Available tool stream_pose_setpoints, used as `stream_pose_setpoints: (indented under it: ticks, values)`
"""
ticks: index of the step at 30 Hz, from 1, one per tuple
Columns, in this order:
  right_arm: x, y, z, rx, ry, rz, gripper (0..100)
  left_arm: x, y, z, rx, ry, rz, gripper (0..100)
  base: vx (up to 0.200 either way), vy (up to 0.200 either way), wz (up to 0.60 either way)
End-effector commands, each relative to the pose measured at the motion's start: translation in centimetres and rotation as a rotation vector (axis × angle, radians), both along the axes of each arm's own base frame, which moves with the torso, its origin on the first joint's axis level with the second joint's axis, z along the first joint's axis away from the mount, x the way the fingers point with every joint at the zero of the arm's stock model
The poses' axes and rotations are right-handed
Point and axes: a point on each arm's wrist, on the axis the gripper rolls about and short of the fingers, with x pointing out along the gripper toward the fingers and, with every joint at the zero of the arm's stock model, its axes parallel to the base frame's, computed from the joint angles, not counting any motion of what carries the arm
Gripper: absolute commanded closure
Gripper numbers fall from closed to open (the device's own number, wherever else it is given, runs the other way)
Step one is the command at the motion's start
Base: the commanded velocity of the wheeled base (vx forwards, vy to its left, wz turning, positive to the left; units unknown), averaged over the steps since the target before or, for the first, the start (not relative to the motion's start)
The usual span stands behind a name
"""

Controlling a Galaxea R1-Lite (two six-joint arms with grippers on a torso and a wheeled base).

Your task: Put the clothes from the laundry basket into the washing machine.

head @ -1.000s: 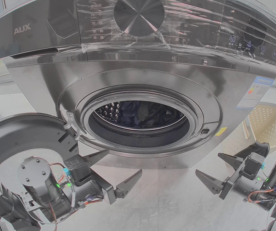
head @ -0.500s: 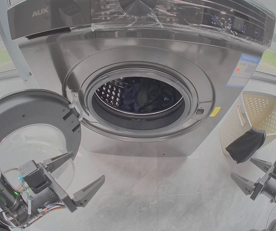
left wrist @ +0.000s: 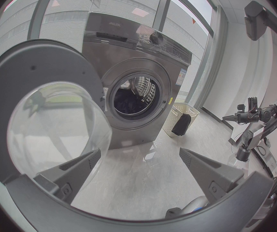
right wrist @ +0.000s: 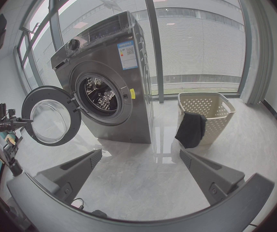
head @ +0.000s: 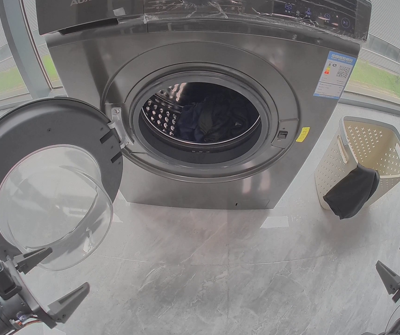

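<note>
Head view: left end effector (head: 69, 267) low

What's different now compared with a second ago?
The view has pulled back from the washing machine, so the camera moved, not the things. The left claw and right claw sit lower in view, open as before. Unchanged: door open, clothes in drum, dark garment over laundry basket rim.

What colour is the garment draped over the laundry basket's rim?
Black garment; clearest in the right wrist view.
</note>
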Motion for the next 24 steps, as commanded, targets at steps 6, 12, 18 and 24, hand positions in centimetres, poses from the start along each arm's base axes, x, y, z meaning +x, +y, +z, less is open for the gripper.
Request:
stream_pose_setpoints:
  ticks: [6,12,18,24]
  values:
    - [-5.0,-1.3,-3.1,0.005,-0.134,-0.188,0,-6.7,4.2,-3.4,-0.076,-0.119,0.176,0,0.0,-0.2,0.0]
    - [-4.9,-1.4,-3.3,0.006,-0.13,-0.211,0,-7.7,4.3,-5.0,-0.073,-0.068,0.236,0,0.0,-0.133,0.0]
    - [-5.2,-1.3,-3.4,-0.076,-0.134,-0.323,0,-7.7,4.0,-5.2,-0.033,-0.071,0.393,0,0.0,0.0,0.0]
    - [-5.8,-1.1,-3.6,-0.066,-0.212,-0.302,0,-8.4,3.9,-5.7,0.015,-0.132,0.478,0,0.0,0.0,0.0]
